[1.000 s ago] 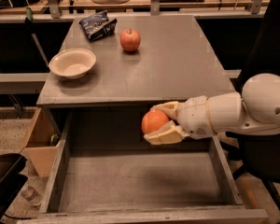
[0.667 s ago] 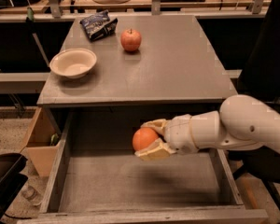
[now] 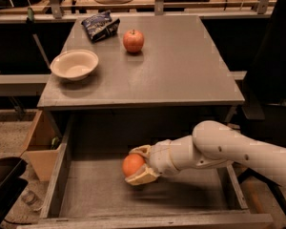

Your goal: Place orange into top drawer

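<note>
Pincer (image 3: 139, 165) of cream plastic, at the end of the thick pale robot arm (image 3: 219, 149), sits low inside the wide, shallow grey top drawer (image 3: 93, 192); it is clenched on the smooth, round, bright orange fruit (image 3: 132, 164), one finger showing on the fruit's far side and one on its near side. From where I stand the orange hangs just over the flat drawer floor, a little left of the middle; whether it touches the floor I cannot tell.

To do this well, I'd ease it down until the fruit rests on the floor, then part the fingers gently and draw straight back; a nudge would likely send a round fruit rolling on that flat bottom.

Room looks generous: bare floor lies to the left and toward the front, and both low side walls stand well apart from the fruit. I'd mind the front edge of the grey desk (image 3: 171, 80) overhead when lifting out; the reddish apple (image 3: 133, 40), pale round bowl (image 3: 74, 64) and dark crinkled snack bag (image 3: 101, 25) sit well back on top.
</note>
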Motion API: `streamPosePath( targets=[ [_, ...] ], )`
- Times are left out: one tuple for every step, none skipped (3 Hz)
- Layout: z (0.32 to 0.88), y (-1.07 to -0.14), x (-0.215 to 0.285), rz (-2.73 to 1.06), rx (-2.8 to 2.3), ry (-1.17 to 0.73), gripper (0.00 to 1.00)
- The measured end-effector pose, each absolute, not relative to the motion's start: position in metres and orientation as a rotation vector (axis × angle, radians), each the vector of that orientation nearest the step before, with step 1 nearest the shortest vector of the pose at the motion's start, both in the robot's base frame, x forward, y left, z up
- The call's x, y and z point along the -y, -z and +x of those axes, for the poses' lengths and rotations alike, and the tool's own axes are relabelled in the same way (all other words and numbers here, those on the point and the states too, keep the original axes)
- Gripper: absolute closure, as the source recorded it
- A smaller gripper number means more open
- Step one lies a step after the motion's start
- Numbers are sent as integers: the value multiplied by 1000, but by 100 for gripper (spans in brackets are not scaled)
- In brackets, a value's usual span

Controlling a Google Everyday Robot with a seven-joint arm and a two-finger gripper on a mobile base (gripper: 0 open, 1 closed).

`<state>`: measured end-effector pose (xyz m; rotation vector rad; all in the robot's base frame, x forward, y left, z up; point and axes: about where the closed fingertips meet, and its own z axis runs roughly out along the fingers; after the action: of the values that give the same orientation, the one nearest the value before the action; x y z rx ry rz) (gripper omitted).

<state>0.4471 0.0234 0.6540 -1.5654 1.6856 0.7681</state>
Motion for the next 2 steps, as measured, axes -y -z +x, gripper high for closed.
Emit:
streamPosePath(
  targets=[
    [447,-617,-32,-1601,-1720,-786,100],
    [446,-615,-34,-1606,-1719,-789,81]
  ],
)
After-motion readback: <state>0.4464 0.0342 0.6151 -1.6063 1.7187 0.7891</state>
